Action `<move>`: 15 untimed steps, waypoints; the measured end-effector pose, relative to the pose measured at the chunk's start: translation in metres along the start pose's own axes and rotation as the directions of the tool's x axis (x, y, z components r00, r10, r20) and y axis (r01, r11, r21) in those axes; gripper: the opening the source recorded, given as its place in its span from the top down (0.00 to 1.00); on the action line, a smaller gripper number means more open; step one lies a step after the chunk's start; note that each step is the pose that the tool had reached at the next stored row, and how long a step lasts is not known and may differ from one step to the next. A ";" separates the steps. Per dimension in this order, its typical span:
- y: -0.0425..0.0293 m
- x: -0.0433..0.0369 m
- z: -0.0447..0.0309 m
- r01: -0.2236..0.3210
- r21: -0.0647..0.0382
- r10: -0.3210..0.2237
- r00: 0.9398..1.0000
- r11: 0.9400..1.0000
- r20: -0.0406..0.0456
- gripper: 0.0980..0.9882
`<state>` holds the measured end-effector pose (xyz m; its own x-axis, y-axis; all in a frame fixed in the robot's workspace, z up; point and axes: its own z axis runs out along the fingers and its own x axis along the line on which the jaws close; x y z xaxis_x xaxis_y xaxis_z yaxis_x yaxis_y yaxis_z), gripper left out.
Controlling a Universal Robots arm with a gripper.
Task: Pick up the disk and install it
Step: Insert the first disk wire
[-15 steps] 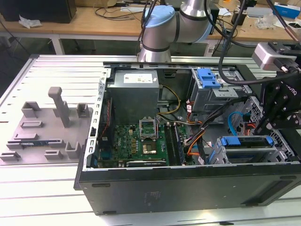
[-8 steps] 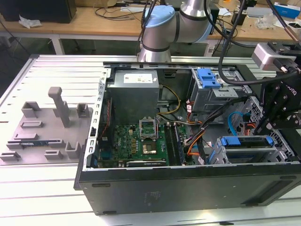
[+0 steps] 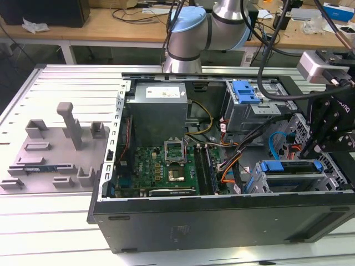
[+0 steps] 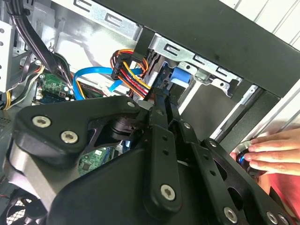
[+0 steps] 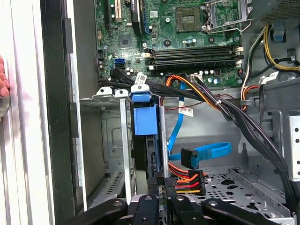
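Disk (image 3: 290, 166), silver with blue bracket, sits edge-up in the case's drive cage (image 3: 260, 180); pincer (image 5: 159, 199) grips it.

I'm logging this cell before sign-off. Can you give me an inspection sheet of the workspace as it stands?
Surface: grooved metal table carrying an open computer case and a grey fixture plate.
Job's things: the disk, blue-bracketed, sits in the drive cage at the case's front corner, exterior view's right.
Clutter: a smaller blue clip on the rear drive bay.
Grippers: the gripper sits at the disk's end; fingers closed on it.
Cables: blue data cable and orange-red power leads loose beside the cage.
Surroundings: a person's hand rests on a round device beside the case; wooden bench behind.
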<state>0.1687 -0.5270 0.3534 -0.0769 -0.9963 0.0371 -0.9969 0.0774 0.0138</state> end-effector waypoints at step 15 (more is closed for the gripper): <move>0.0000 0.0014 0.0037 0.000 0.000 0.000 1.000 1.000 0.000 0.93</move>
<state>0.1686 -0.5284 0.3497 -0.0768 -0.9963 0.0374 -0.9969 0.0774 0.0138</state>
